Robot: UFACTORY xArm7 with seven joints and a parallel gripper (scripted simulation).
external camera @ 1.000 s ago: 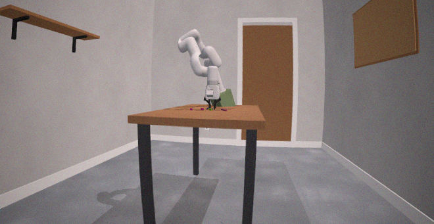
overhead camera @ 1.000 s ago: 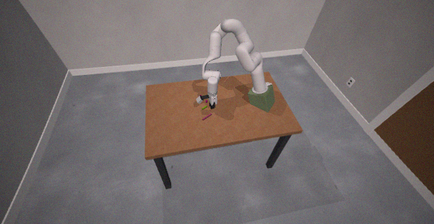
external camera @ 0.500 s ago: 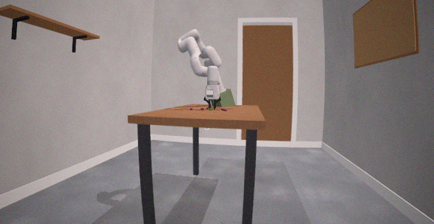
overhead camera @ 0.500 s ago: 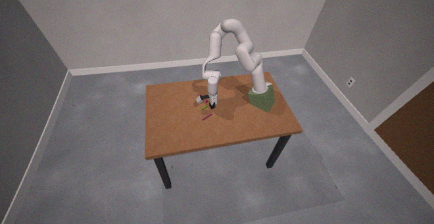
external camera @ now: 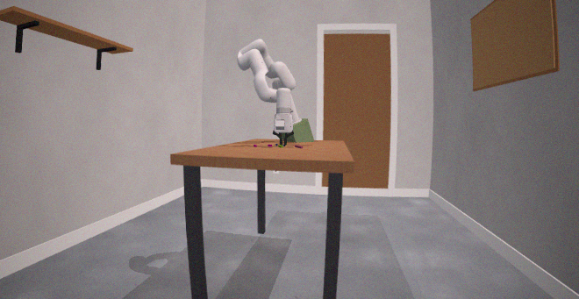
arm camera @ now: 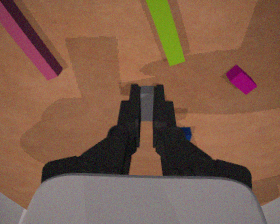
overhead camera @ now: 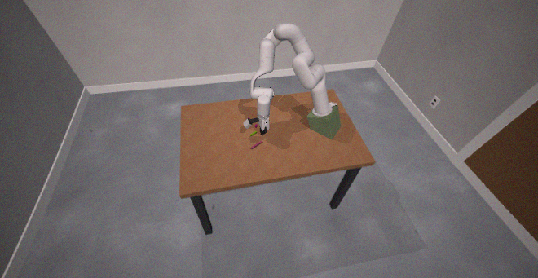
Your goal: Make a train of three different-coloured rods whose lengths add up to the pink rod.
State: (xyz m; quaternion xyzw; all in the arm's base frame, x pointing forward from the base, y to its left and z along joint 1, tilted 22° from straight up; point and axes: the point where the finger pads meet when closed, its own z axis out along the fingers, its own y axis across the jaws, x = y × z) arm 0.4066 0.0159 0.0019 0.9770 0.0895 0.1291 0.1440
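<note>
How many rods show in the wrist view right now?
5: grey rod in the gripper, pink rod upper left, lime rod ahead, magenta rod right, blue rod partly hidden.

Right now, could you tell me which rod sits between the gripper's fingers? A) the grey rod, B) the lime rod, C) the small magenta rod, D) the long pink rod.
A: in the wrist view the gripper is shut on the grey rod, pinched between its dark fingers, while the lime rod, magenta rod and pink rod lie apart on the table.
</note>
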